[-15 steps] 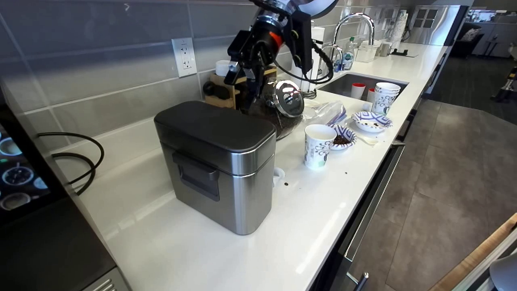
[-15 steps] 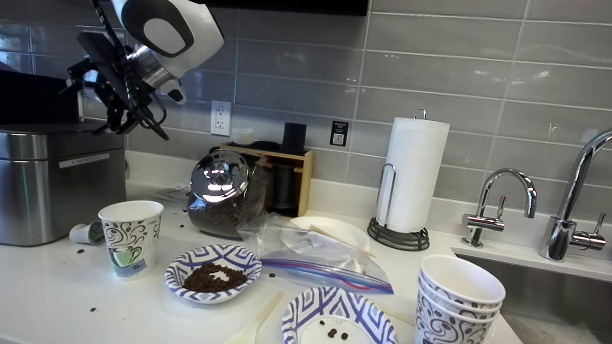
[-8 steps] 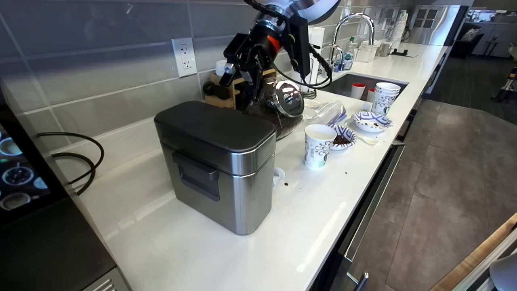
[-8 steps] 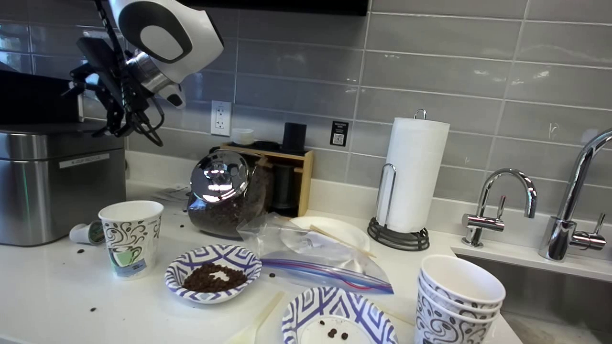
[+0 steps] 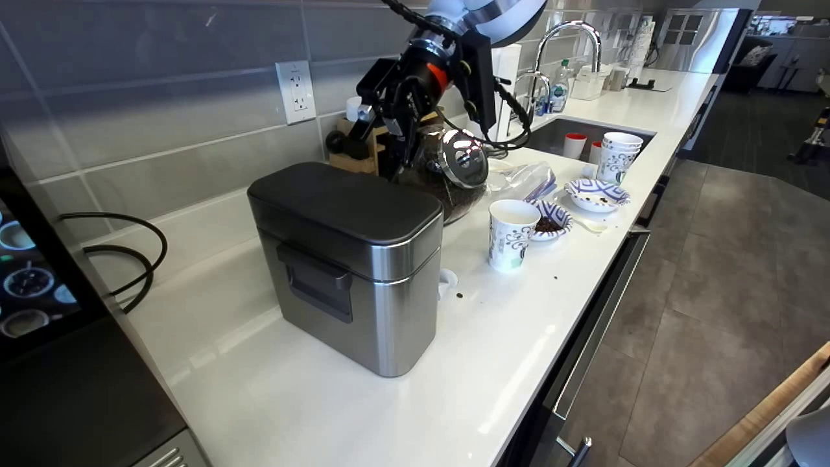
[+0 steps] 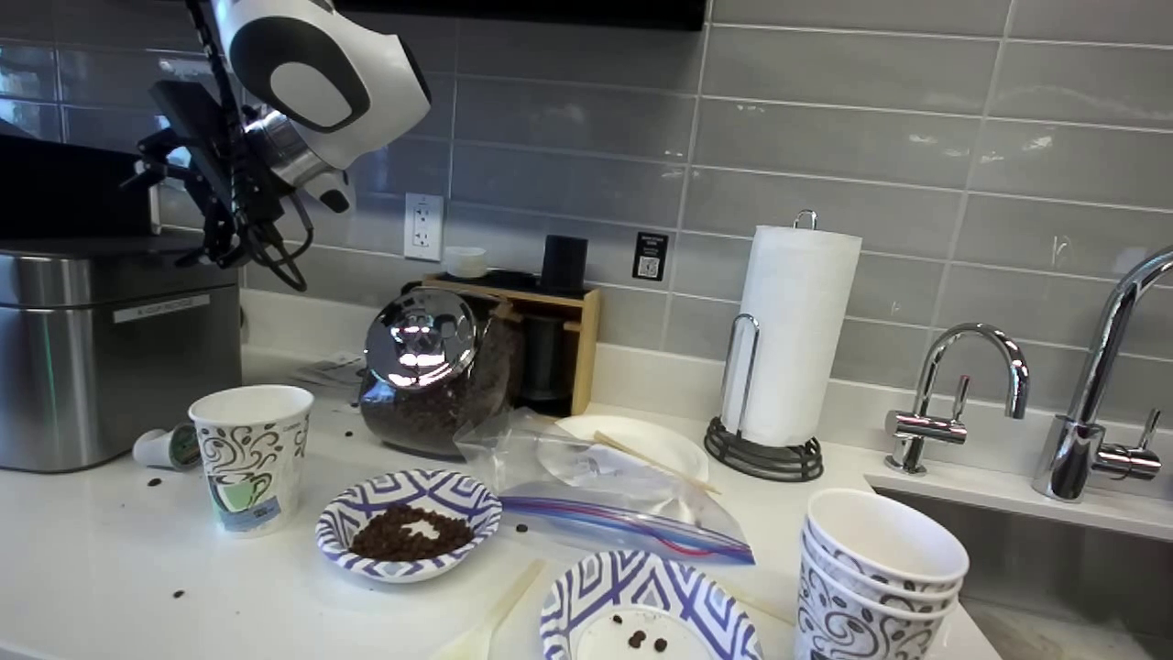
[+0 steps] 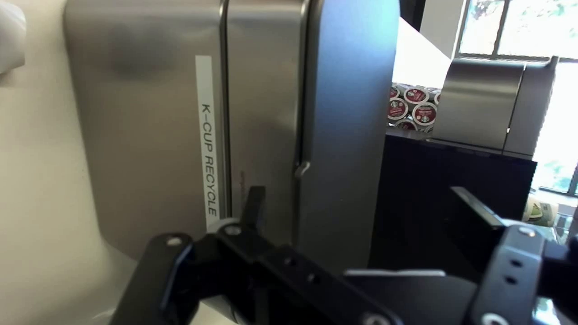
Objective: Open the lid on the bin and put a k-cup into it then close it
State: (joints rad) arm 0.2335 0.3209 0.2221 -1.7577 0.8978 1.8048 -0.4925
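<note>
The bin (image 5: pixel 402 318) stands on the worktop (image 5: pixel 447 402) near the wall edge, its lid (image 5: pixel 343 201) down. The end effector (image 7: pixel 359 198) hangs near the lid, jaws wide apart. Just beside the bin lies the k-cup (image 6: pixel 167 449) (on its side), and a cup (image 6: pixel 252 458) stands close, between k-cup and bowl (image 6: pixel 417 484). A jar (image 6: pixel 426 394) sits toward the wall edge, a second bowl (image 6: pixel 641 579) by the front edge.

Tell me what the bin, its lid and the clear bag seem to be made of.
Bin: brushed steel, by the look; soft vertical highlights run down its rounded corner.
Lid: probably matte plastic; its dark top gives only a dull sheen, though coated metal is possible.
Bag: thin plastic film, glossy; it is see-through, with creases catching the light.
</note>
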